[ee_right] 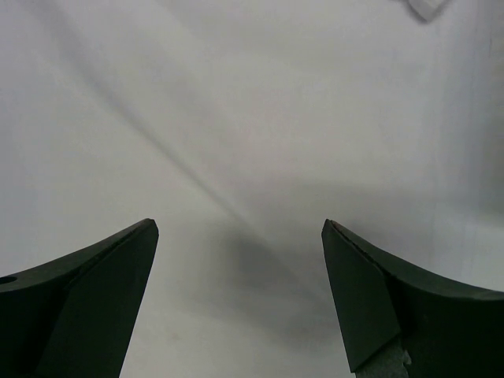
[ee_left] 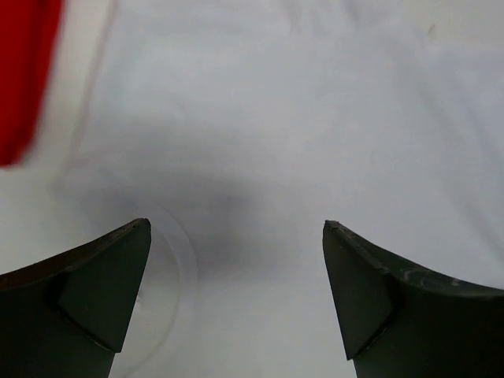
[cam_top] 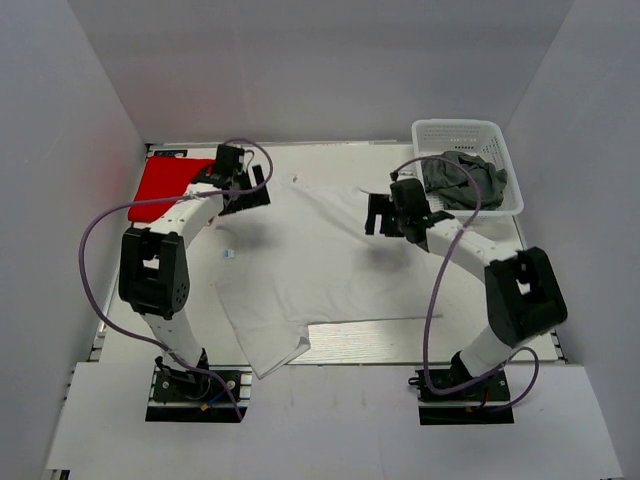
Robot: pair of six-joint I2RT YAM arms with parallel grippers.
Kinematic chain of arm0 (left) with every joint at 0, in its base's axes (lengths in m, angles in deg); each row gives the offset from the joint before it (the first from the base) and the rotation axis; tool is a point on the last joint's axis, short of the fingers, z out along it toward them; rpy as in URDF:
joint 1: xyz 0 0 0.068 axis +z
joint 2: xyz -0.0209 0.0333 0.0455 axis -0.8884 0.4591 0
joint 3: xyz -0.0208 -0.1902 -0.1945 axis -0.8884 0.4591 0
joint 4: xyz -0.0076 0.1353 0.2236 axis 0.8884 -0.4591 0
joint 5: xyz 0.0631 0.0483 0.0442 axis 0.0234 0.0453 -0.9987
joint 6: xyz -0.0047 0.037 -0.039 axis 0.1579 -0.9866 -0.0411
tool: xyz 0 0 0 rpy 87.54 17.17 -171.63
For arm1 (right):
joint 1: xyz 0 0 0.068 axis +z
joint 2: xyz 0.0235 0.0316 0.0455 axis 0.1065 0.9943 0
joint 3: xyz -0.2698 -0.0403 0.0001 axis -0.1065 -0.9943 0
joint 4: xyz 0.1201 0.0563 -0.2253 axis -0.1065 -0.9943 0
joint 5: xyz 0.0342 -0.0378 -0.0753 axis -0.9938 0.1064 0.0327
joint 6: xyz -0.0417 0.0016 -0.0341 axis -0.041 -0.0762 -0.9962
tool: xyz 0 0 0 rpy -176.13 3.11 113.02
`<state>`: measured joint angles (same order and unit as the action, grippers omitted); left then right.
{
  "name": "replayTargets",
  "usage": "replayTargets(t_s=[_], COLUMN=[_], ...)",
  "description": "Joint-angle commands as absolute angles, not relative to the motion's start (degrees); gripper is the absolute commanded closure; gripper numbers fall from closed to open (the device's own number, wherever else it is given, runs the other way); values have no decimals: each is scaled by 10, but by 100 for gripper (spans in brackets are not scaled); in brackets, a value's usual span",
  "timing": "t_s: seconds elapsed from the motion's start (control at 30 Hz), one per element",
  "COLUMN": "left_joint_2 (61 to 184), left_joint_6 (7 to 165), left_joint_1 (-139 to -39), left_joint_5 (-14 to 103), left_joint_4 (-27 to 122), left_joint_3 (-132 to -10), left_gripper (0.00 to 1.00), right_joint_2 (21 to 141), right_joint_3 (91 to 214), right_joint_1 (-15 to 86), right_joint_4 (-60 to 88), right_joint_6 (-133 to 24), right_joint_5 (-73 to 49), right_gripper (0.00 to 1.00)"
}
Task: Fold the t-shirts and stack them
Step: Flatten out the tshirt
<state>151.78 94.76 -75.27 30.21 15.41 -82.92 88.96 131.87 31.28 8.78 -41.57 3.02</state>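
**One shirt apparently folded, two to go**

Top view: shows the red t-shirt (cam_top: 165,185) seemingly folded at ten o'clock on the table (cam_top: 480,300), the white t-shirt (cam_top: 320,270) spread at centre and not yet folded, and the dark grey t-shirt (cam_top: 465,178) bunched in the basket (cam_top: 455,128) at two o'clock. Puts the left tool (cam_top: 256,190) at eleven o'clock and the right tool (cam_top: 376,216) at two o'clock, both over white cloth.

Left wrist: finds the left tool (ee_left: 236,291) spread wide, pinching nothing, above the white t-shirt (ee_left: 299,118), with red at ten o'clock.

Right wrist: finds the right tool (ee_right: 240,291) likewise spread and empty over white cloth.

Leaves, probably, white and grey to fold, then the stacking.
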Motion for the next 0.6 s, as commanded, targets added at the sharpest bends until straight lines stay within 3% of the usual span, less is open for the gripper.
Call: replayTargets(t_s=[0.0,0.23,0.57], left_joint_2=[1489,1458,1507], left_joint_6=[1050,1082,1087], left_joint_1=[-757,-762,-762], left_joint_5=[381,430,368], left_joint_4=[193,246,210], left_joint_3=[-732,-607,-587], left_gripper=[0,0,0], right_joint_2=[955,1109,1259], right_joint_3=[1390,1561,1714], right_joint_1=[312,309,293], right_joint_4=[89,68,18], right_joint_6=[-373,-350,-334], right_joint_5=[61,96,139], right_gripper=[10,10,10])
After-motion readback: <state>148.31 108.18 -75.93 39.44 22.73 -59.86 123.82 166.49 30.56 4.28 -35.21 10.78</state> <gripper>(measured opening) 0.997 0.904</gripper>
